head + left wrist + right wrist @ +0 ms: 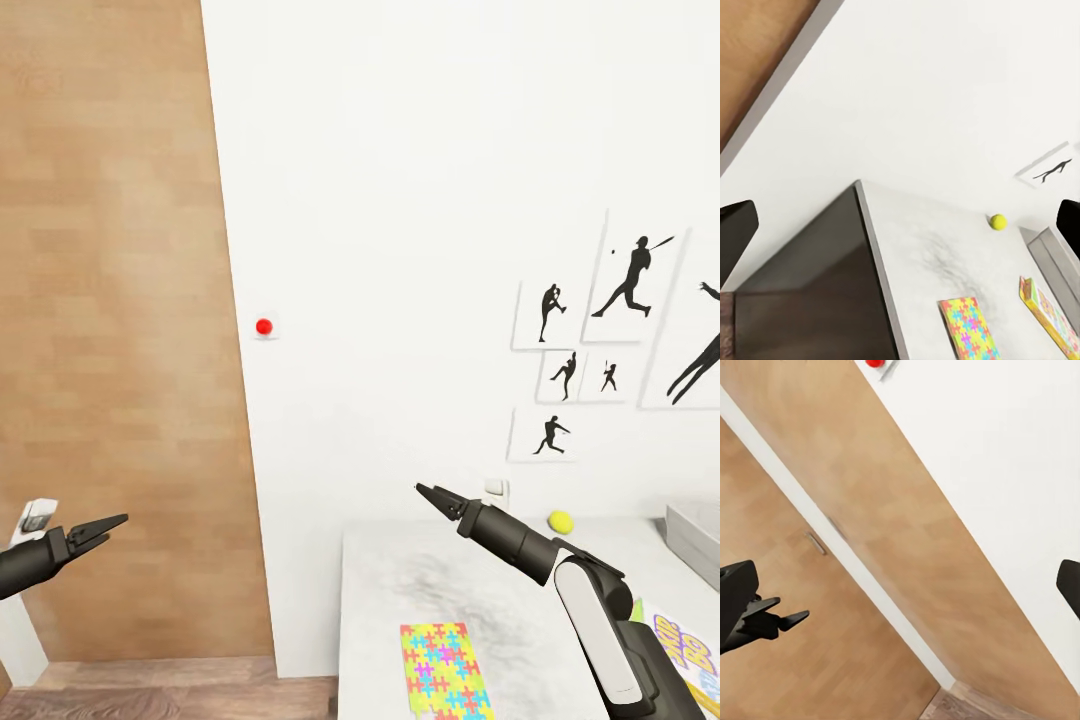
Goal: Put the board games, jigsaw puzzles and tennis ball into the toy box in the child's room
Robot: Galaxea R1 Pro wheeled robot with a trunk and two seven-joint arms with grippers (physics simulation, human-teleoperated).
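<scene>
On the table (380, 590), a jigsaw puzzle (445, 670) and tennis ball (560, 521) lie unobstructed; both hands held far apart, empty.

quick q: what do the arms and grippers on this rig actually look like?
Both grippers, left and right, are matte black, each with two slim fingers tapering to a point. Behind each sits a dark charcoal cylindrical wrist. The right arm adds a glossy white shell panel over black joints. No cables or markings are visible.

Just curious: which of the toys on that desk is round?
The tennis ball, a small yellow-green sphere by the wall. The jigsaw puzzle and the board game are flat.
</scene>
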